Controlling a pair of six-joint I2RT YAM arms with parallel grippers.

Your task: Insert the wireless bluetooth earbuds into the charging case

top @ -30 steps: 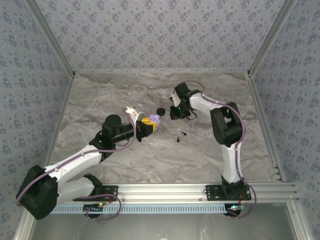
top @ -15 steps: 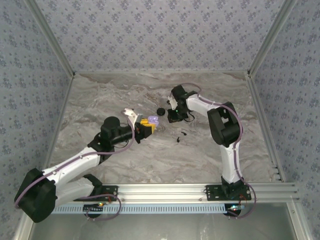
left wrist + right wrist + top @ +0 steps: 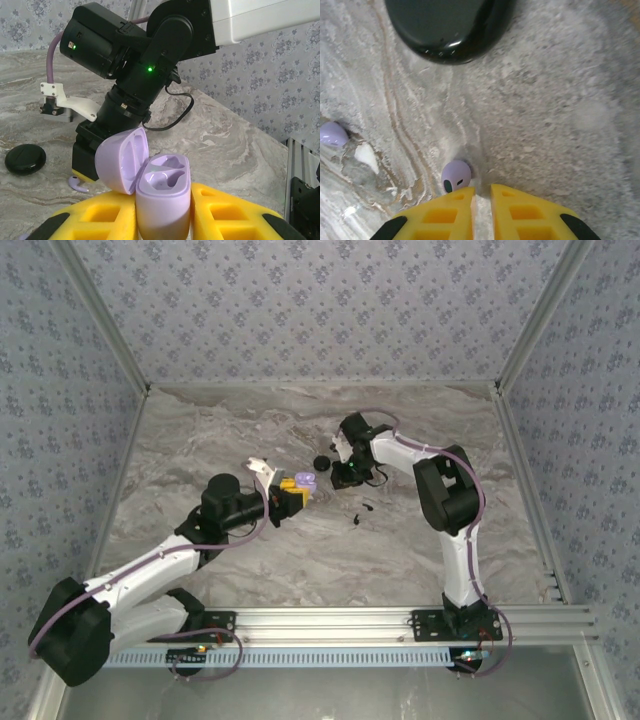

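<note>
The left arm reaches in low from the near left corner toward the middle of the table. Its left gripper (image 3: 162, 212) is clamped on the lilac charging case (image 3: 162, 192), which stands upright between the yellow fingers with its lid (image 3: 121, 159) flipped back and both wells bare. The right arm rises from its base on the near rail, folds at the elbow and bends down, so the right gripper (image 3: 481, 197) points at the tabletop just beside the case. Its yellow fingertips are pinched almost together with a thin slit between them and nothing in it. One lilac earbud (image 3: 456, 176) lies on the marble right at the tip of one finger; I cannot tell whether they touch. A second lilac piece (image 3: 332, 134) lies apart from it, off to the side. A black round puck (image 3: 447, 25) sits on the table close ahead of those fingertips. The table (image 3: 200, 440) is grey marbled stone, boxed on three sides by blue-grey flowered wallpaper (image 3: 320, 310), with an aluminium rail (image 3: 330, 620) along the near edge. Two small dark specks (image 3: 368, 505) lie nearer the rail than the right gripper. Wide marble stretches toward the left wall and the back wall.
</note>
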